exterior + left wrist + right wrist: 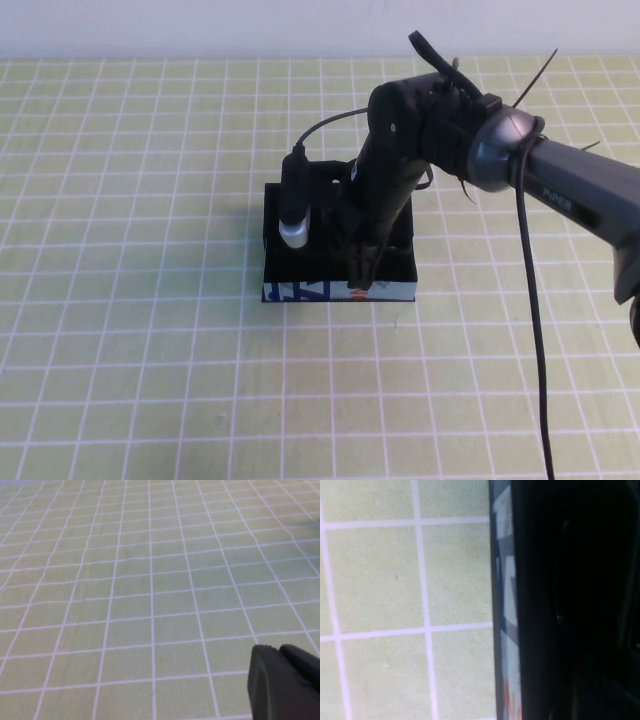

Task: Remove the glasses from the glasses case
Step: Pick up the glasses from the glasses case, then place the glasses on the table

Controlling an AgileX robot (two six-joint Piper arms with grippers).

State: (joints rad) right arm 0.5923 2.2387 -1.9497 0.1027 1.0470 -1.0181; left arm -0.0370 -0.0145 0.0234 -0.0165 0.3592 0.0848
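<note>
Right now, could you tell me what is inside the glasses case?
The right pincer reaches down into the glasses case, hiding most of its dark interior. No glasses can be made out. The left pincer is out of the high view, above bare table.

high view looks down; right wrist hugs the glasses case (506, 605), perhaps touching

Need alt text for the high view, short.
The right arm reaches in from the right and plants its end effector down into the open glasses case, a black box with a white printed front edge, on a green gridded table. Its fingers and the case's contents are hidden by the arm. The left end effector is out of this view.
</note>
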